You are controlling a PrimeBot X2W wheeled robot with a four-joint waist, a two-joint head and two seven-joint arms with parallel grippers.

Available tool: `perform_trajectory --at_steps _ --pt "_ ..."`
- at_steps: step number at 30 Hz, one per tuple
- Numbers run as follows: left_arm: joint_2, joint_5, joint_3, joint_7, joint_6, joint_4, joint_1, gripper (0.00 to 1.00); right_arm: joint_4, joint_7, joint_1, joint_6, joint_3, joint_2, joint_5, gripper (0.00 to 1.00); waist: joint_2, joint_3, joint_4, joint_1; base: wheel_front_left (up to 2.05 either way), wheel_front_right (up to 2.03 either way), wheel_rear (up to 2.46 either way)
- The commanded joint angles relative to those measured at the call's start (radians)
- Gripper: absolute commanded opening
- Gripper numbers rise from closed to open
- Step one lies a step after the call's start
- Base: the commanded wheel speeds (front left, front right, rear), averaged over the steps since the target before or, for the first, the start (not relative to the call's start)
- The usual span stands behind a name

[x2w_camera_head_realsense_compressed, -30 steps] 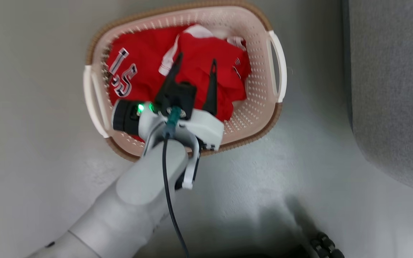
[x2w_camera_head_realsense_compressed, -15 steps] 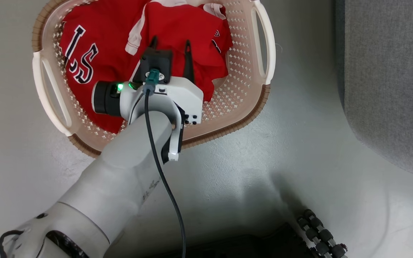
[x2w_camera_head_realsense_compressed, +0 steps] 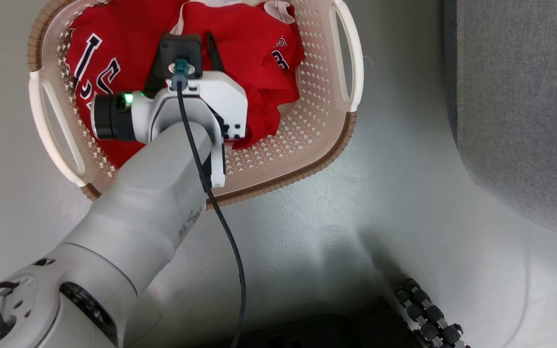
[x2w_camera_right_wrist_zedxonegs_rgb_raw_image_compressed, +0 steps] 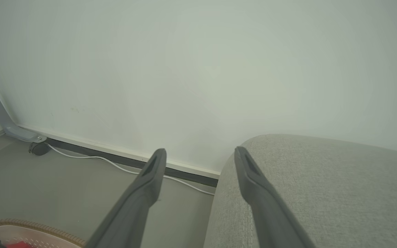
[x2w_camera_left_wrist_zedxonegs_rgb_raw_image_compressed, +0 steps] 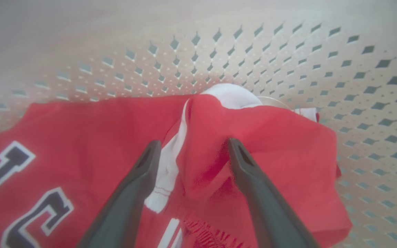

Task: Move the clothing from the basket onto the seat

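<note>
Now our left gripper (x2w_camera_left_wrist_zedxonegs_rgb_raw_image_compressed: 194, 143) hangs wide open, holding nothing, fingers either side of a raised fold of the red jerseys (x2w_camera_left_wrist_zedxonegs_rgb_raw_image_compressed: 274, 148) in the perforated basket (x2w_camera_left_wrist_zedxonegs_rgb_raw_image_compressed: 240, 51). Our right gripper (x2w_camera_right_wrist_zedxonegs_rgb_raw_image_compressed: 200, 151), open and empty, hovers beside the grey sofa (x2w_camera_right_wrist_zedxonegs_rgb_raw_image_compressed: 322, 193).

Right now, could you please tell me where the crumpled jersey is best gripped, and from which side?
Grip the raised fold of the crumpled jersey beside its white trim, coming straight down from above. That ridge stands proud of the flatter numbered jersey, and the open left end effector straddles it.
</note>
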State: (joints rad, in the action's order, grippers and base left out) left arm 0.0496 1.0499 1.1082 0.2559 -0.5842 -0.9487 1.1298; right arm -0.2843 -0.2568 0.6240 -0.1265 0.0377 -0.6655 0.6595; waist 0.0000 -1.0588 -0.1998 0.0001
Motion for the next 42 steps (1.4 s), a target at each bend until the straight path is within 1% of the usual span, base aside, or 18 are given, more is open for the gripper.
perform_trajectory --at_steps 1,5,11,16,17,18,19,20,25,29,33,35,36,39,42 --pt "0.001 0.012 -0.003 0.006 -0.009 0.002 0.004 1.0 -0.026 -0.005 -0.064 -0.004 -0.002 -0.019 -0.002 1.0 0.0 -0.001 -0.003 -0.0001 0.0 0.0 0.0" --pt "0.001 0.093 0.021 0.004 0.02 -0.02 -0.003 1.0 -0.027 -0.005 -0.068 -0.004 0.002 -0.011 0.003 1.0 0.0 -0.001 -0.016 -0.0001 0.0 0.0 0.0" --pt "0.001 0.204 0.063 -0.021 0.087 -0.041 0.007 1.0 -0.018 -0.005 -0.079 -0.004 0.001 -0.008 0.011 1.0 0.0 -0.004 -0.026 -0.0001 0.0 0.0 0.0" --pt "0.001 0.256 0.119 -0.028 0.113 -0.035 -0.002 1.0 -0.012 -0.005 -0.079 -0.004 0.002 -0.005 0.015 1.0 0.0 -0.002 -0.03 -0.0001 0.0 0.0 0.0" --pt "0.001 0.269 0.124 -0.026 0.113 -0.032 -0.004 1.0 -0.012 -0.005 -0.079 -0.004 0.002 -0.005 0.016 1.0 0.0 -0.001 -0.03 -0.0001 0.0 0.0 0.0" --pt "0.001 0.278 0.131 -0.027 0.115 -0.029 -0.005 0.91 -0.012 -0.005 -0.078 -0.004 0.002 -0.005 0.018 1.0 0.0 0.0 -0.03 -0.0001 0.0 0.0 0.0" --pt "0.001 0.287 0.136 -0.027 0.119 -0.025 -0.006 0.36 -0.012 -0.005 -0.076 -0.004 0.002 -0.006 0.018 1.0 0.0 0.001 -0.03 -0.0001 0.0 0.0 0.0" --pt "0.001 0.291 0.14 -0.02 0.119 -0.024 -0.003 0.0 -0.011 -0.005 -0.075 -0.004 0.001 -0.007 0.018 1.0 0.0 0.002 -0.03 -0.0001 0.0 0.0 0.0" --pt "0.001 0.292 0.159 -0.005 0.137 0.0 0.003 0.0 -0.006 -0.005 -0.072 -0.004 -0.006 -0.007 0.024 1.0 0.0 0.006 -0.025 -0.0001 0.0 0.0 0.0" --pt "0.001 0.261 0.158 0.005 0.136 0.035 0.02 0.0 -0.001 -0.005 -0.07 -0.004 -0.018 -0.01 0.025 1.0 0.0 0.014 -0.012 -0.0001 0.0 0.0 0.0" --pt "0.001 0.167 0.101 0.005 0.132 0.08 0.01 0.0 0.002 -0.005 -0.07 -0.004 -0.039 -0.016 0.025 1.0 0.0 0.038 0.007 -0.0001 0.0 0.0 0.0" --pt "0.001 0.124 0.064 0.006 0.138 0.104 -0.02 0.0 0.007 -0.005 -0.076 -0.004 -0.047 -0.022 0.023 1.0 0.0 0.067 0.021 -0.0001 0.0 0.0 0.0" --pt "0.001 0.124 0.064 0.006 0.138 0.104 -0.02 0.0 0.007 -0.005 -0.076 -0.004 -0.047 -0.022 0.023 1.0 0.0 0.067 0.021 -0.0001 0.0 0.0 0.0" --pt "0.001 0.059 0.011 0.006 0.148 0.137 -0.073 0.0 0.018 -0.005 -0.093 -0.004 -0.048 -0.032 0.022 1.0 0.0 0.119 0.041 -0.0001 0.0 0.0 0.0" --pt "0.001 -0.006 -0.033 0.006 0.146 0.179 -0.13 0.0 0.03 -0.005 -0.113 -0.004 -0.038 -0.037 0.022 1.0 0.0 0.177 0.06 -0.0001 0.0 0.0 0.0"
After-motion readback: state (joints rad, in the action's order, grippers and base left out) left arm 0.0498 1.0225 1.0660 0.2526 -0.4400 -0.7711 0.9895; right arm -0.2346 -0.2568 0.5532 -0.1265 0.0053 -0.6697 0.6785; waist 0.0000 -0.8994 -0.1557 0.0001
